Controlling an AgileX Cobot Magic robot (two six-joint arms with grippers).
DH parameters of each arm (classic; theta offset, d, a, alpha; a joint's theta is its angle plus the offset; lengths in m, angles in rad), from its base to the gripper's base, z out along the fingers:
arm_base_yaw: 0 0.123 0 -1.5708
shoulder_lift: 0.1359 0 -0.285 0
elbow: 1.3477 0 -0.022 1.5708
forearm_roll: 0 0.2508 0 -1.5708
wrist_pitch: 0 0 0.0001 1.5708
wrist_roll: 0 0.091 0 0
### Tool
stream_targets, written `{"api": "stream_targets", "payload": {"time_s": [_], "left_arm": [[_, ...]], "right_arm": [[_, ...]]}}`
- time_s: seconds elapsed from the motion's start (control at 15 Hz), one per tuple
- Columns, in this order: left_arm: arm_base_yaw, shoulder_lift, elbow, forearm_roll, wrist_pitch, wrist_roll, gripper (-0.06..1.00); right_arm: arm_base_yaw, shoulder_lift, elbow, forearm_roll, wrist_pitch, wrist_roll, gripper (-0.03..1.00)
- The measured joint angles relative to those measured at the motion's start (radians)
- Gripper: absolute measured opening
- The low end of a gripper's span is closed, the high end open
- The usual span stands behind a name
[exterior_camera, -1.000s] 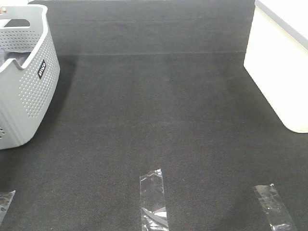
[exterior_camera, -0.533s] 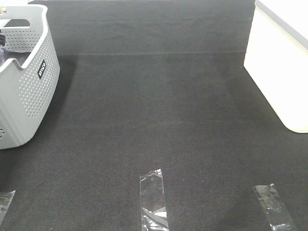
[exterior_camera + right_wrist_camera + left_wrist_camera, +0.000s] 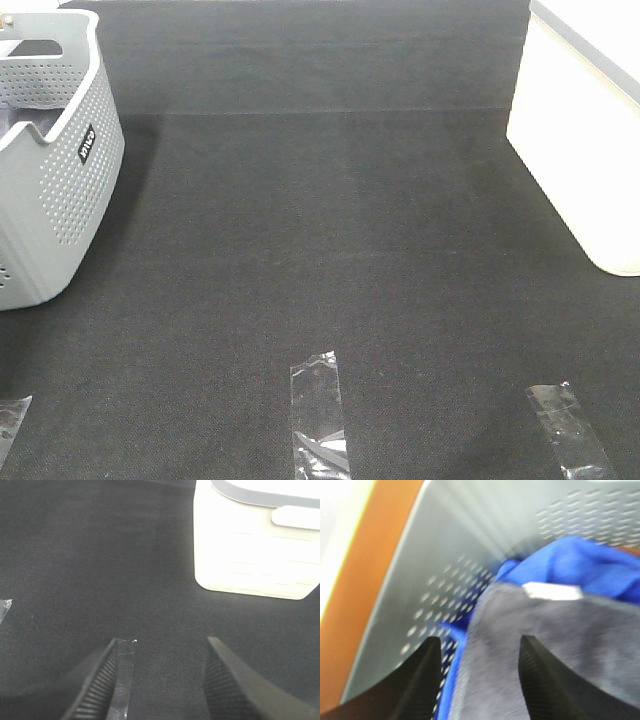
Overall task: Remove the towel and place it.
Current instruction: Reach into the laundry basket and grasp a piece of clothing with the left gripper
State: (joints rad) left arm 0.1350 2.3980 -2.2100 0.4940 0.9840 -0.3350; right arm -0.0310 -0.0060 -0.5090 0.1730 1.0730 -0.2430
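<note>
Scanning from high: basket far left, white bin right, no arms showing. Left wrist: left hand spread, empty, poised over towel atop blue cloth in basket, likely to pinch it. Right wrist: right hand spread, idle above counter.

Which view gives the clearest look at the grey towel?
The left wrist view: the towel lies close up over a blue cloth inside the basket. Exterior high shows at most a sliver inside the basket; right wrist shows none of it.

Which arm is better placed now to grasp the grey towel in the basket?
Left. The left gripper is open over the towel inside the basket; the right gripper hangs over black mat near the white bin.
</note>
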Motion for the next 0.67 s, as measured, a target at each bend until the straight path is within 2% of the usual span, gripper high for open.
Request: {"api": "stream_targets", "payload": {"time_s": [0.13,0.2,0.27,0.67], "left_arm": [[0.045,0.015,0.0,-0.069,0.027,-0.022,0.48],[0.045,0.015,0.0,-0.069,0.027,-0.022,0.48],[0.069,0.016,-0.001,-0.129,0.005,-0.03,0.48],[0.078,0.019,-0.007,-0.181,-0.055,-0.035,0.48]], "right_arm": [[0.0,0.0,0.0,0.0,0.0,0.0,0.5],[0.0,0.0,0.0,0.0,0.0,0.0,0.5],[0.0,0.0,0.0,0.0,0.0,0.0,0.5],[0.0,0.0,0.0,0.0,0.0,0.0,0.5]]}}
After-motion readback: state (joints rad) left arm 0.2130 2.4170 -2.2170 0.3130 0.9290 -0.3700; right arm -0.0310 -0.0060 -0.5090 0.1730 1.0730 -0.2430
